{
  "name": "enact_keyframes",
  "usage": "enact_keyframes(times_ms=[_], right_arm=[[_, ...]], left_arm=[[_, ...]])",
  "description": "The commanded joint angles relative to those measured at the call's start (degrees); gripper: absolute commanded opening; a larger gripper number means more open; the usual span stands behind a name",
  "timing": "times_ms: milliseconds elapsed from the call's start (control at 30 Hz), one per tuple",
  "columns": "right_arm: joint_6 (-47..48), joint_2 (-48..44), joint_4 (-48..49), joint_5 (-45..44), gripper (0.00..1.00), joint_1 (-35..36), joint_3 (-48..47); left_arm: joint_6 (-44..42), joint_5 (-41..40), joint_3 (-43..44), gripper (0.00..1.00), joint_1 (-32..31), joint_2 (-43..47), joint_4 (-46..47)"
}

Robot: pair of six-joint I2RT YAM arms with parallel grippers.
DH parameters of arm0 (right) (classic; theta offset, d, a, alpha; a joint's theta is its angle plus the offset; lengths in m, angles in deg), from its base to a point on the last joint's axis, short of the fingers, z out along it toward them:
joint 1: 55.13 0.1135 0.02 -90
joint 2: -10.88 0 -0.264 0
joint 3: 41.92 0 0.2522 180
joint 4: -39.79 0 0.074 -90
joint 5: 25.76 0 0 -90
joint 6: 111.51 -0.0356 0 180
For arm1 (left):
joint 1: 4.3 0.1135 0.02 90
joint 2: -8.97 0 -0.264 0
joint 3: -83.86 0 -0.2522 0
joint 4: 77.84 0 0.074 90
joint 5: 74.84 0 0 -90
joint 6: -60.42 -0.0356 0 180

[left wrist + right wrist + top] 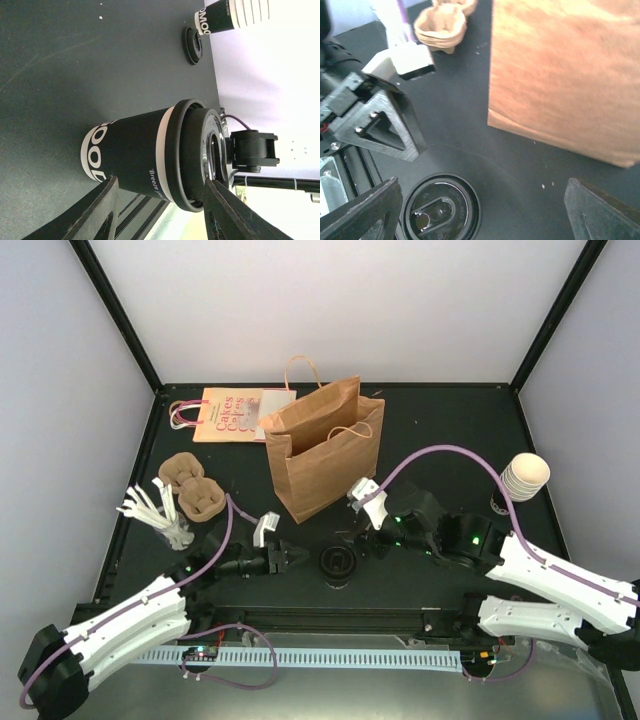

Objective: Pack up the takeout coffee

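Left gripper (292, 558) beside the cup (130, 150), fingers (100, 205) spread, empty.
Straddle the cup under its lid (187, 155), squeeze gently; right gripper (484, 182) gapes above the cup.

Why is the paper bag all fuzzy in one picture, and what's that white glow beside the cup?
Right wrist view: the brown paper bag is out of focus and glary. Left wrist view: the coffee cup is sharp, but the bright background is washed out white. Top view: evenly lit, sharp.
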Motion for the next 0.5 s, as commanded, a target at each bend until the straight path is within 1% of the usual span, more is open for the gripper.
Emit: enact_keyframes(times_ms=[0,33,100,167,267,367,467], right_arm=[[15.79,0.37,3.47,6.00,0.90,-0.01,-0.53],[18.81,1.26,2.48,7.04,0.90,-0.02,-0.15],[26.43,3.24,-1.58,12.83,0.89,-0.03,-0.35],[29.06,4.61,-4.80,16.45,0.89,-0.08,-1.30],[36.57,3.77,-6.25,22.47,0.88,-0.02,0.06],[40.31,3.50,-6.06,22.41,0.88,-0.01,0.32],[43.73,5.98,-8.27,23.44,0.89,-0.01,-1.60]], left_arm=[[-0.92,2.22,1.52,0.49,0.44,-1.23,-0.50],[-0.83,2.42,1.42,0.49,0.44,-1.46,-0.31],[-0.53,2.65,1.02,0.49,0.49,-1.54,0.32],[-0.11,2.84,0.80,0.49,0.49,-1.34,0.65],[0.66,3.84,0.34,0.49,0.41,-0.93,1.11],[2.02,4.95,-0.98,0.49,0.33,-1.24,3.33],[2.89,5.44,-1.82,0.49,0.23,-2.15,5.34]])
